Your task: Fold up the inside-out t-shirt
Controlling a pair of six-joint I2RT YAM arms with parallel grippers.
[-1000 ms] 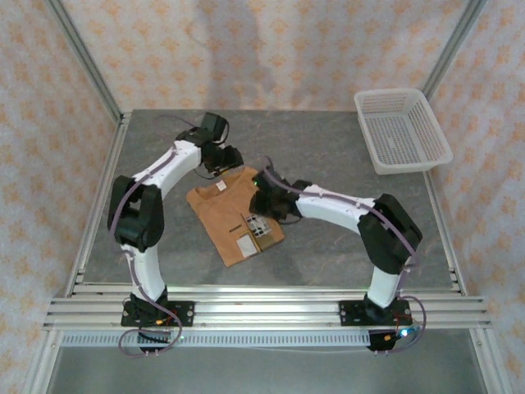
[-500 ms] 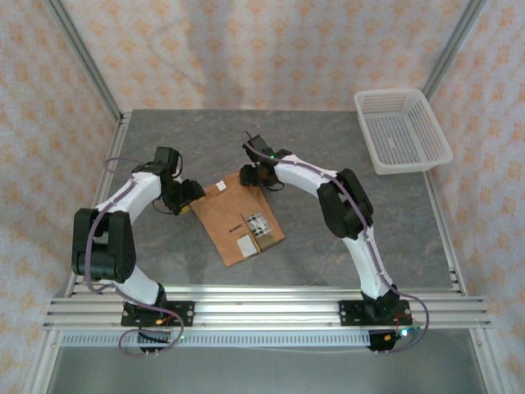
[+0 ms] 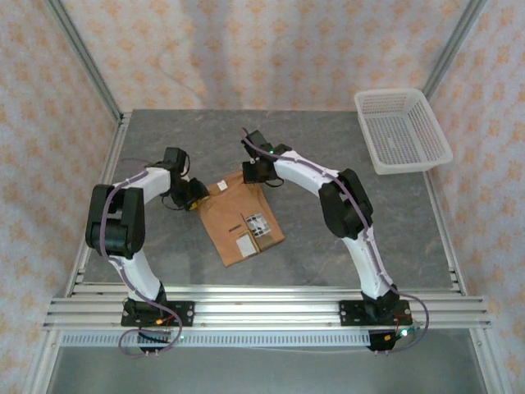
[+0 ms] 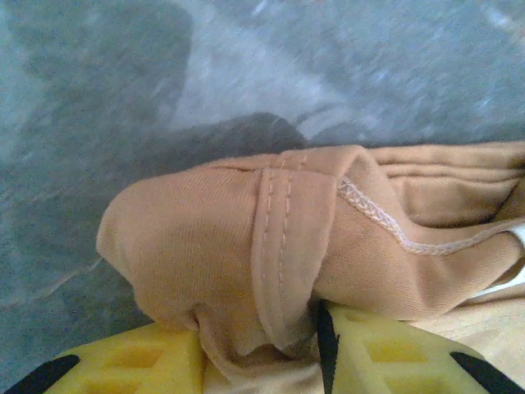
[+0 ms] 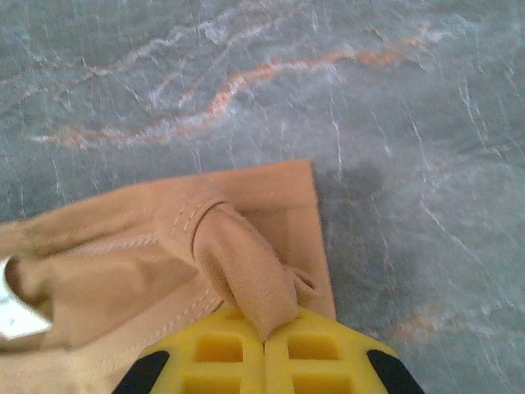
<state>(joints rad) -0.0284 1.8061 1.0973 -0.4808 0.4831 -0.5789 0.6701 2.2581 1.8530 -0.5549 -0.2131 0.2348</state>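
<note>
The inside-out t-shirt lies folded in a compact rectangle mid-table, white labels facing up near its front end. At its far left corner the left gripper is closing on a bunched hem between its yellow fingers. On the far right corner, the right gripper is squeezed tight on a twist of cloth. The grey table is beneath, with a white basket off at the far right.

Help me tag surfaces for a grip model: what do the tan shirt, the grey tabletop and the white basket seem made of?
Caramel-tan soft t-shirt: matte knit jersey, probably cotton; fine knit grain, exposed overlock seam stitching. Grey tabletop: smooth stone-look surface with pale and orange veins; real stone or laminate, unclear. White rectangular basket: likely moulded plastic, lattice-perforated walls.
</note>
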